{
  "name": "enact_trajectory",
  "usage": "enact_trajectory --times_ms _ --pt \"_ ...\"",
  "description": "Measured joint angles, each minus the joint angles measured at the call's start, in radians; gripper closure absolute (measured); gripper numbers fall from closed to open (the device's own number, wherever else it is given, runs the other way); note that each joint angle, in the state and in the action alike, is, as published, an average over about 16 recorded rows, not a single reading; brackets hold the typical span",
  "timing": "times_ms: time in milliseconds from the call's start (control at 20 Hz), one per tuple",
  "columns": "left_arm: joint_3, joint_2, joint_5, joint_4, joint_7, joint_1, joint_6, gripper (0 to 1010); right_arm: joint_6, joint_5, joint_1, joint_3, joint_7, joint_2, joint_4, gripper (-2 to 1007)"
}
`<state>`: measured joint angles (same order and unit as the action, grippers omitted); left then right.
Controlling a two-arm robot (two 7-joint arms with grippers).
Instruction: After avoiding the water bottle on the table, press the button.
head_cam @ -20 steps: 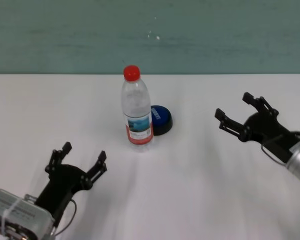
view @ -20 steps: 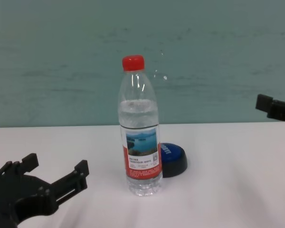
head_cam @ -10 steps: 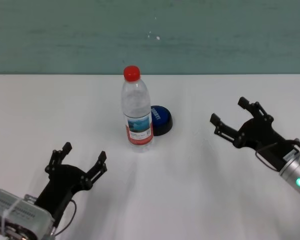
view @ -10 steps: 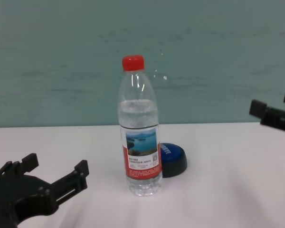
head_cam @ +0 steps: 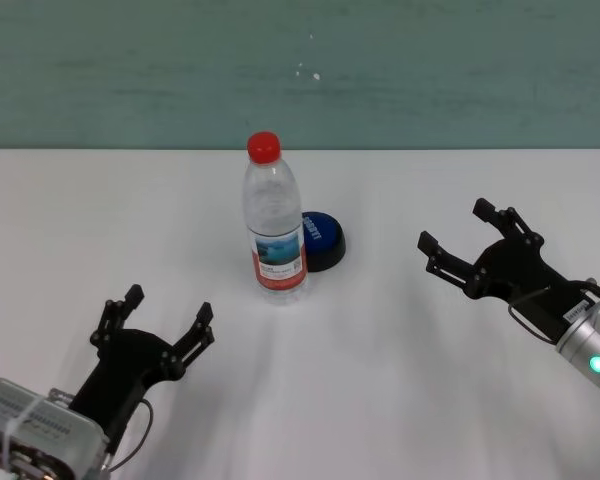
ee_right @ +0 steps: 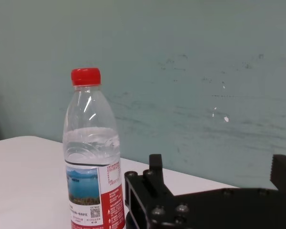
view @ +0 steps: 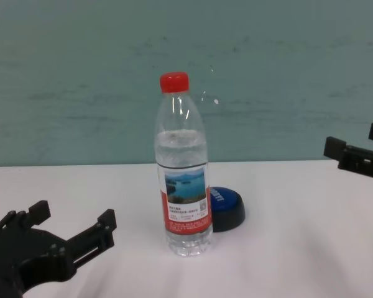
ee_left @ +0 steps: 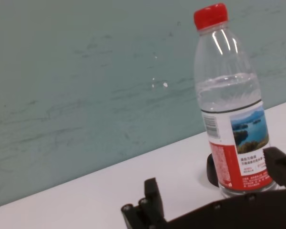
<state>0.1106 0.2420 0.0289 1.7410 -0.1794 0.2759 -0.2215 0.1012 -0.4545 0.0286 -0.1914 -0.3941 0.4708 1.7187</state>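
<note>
Button (head_cam: pixel 322 238) sits mid-worktop (head_cam: pixel 400 400), low blue dome on a black base, tucked just behind and to the right of the water bottle (head_cam: pixel 274 220), the two touching or near enough from the head view. Looks rigid plastic, made to be pushed, not gripped; I'd press straight down on the dome centre with a fingertip. Base is low and wide, so it's unlikely to tip, though it could slide on the smooth white surface if hit off-axis. Bottle is the hazard: tall, narrow, clear plastic, red cap on, water up to about the shoulder. That fill gives it some weight, but it stands high and a side knock would probably topple it. Right claw (head_cam: pixel 467 248) is raised over the right side, well apart from both items, jaws spread wide, holding nothing, aimed toward the button's open side; a path from the right and rear stays off the bottle. Left claw (head_cam: pixel 152 328) is parked near the front-left edge, also wide open and empty.
</note>
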Motion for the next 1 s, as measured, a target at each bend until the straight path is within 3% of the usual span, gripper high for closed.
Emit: enact_trajectory --times_ms 300,700,1000 --pt "0.000 0.000 0.000 0.000 0.000 0.000 0.000 10 0.009 0.005 0.000 -0.016 -0.022 0.003 0.009 1" --pt "0.000 0.000 0.000 0.000 0.000 0.000 0.000 10 0.008 0.027 -0.020 -0.080 -0.062 0.003 0.013 1" --pt "0.000 0.000 0.000 0.000 0.000 0.000 0.000 10 0.005 0.037 -0.031 -0.120 -0.066 -0.008 -0.005 1"
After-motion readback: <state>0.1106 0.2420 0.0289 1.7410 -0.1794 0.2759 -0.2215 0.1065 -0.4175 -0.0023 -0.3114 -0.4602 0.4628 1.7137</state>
